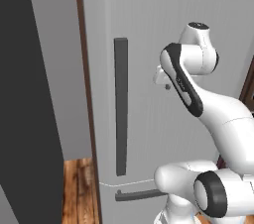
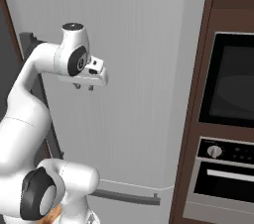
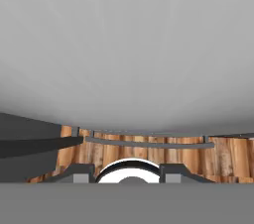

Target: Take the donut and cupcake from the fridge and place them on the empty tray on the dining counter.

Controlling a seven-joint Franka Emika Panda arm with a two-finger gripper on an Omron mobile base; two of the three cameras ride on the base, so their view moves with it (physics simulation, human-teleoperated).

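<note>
Right base view shows our gripper (image 2: 84, 87) in the upper left of the frame, pointing down with its small fingers open and holding nothing; the fridge (image 2: 144, 69) fills the middle behind it, door closed; its long dark handle (image 1: 121, 106) stands left of middle in the left base view.

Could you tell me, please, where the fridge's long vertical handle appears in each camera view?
Left base view: vertical handle left of centre, on the fridge door.
Right base view: at the left edge, partly behind the arm.
Hand view: cannot tell.
Shared landmark: horizontal drawer handle.
</note>
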